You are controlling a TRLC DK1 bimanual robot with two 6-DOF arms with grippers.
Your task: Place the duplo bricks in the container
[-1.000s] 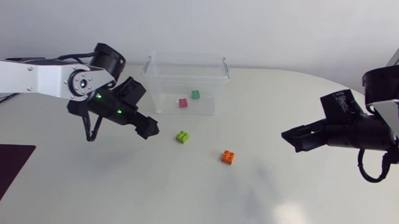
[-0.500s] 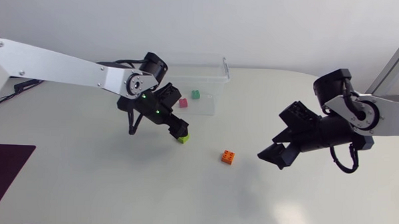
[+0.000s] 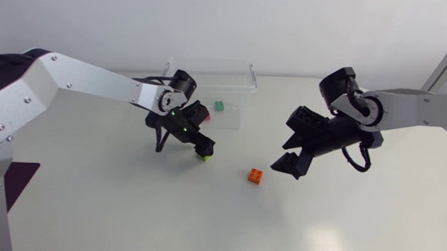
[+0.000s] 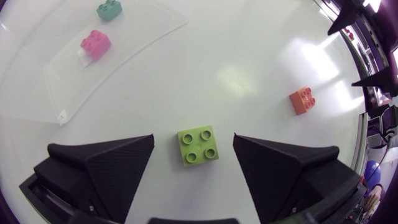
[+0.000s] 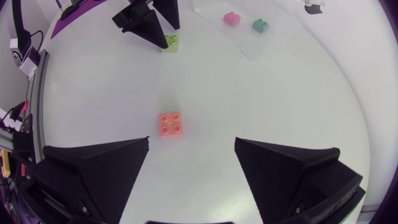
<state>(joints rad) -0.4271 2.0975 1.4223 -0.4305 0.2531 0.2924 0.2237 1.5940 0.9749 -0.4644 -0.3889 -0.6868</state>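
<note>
Your left gripper (image 4: pixel 194 138) is hanging spread wide, having come down around the lime brick (image 4: pixel 198 145), which is lying on the table between its fingers, seemingly untouched. Your right gripper (image 5: pixel 192 140), also spread, has swung inward and is hovering with the orange brick (image 5: pixel 170 124) just ahead. The pink brick (image 4: pixel 95 43) and teal brick (image 4: pixel 109 9) are sitting in the container (image 3: pixel 211 64).

My left arm (image 3: pixel 83 80) and right arm (image 3: pixel 410 110) are silver-grey links with round black joints, small green lights (image 3: pixel 176 123) on the left wrist, black cables (image 3: pixel 356 161) looping beneath, each ending in matte black wedge-shaped fingers (image 4: pixel 106 165)
</note>
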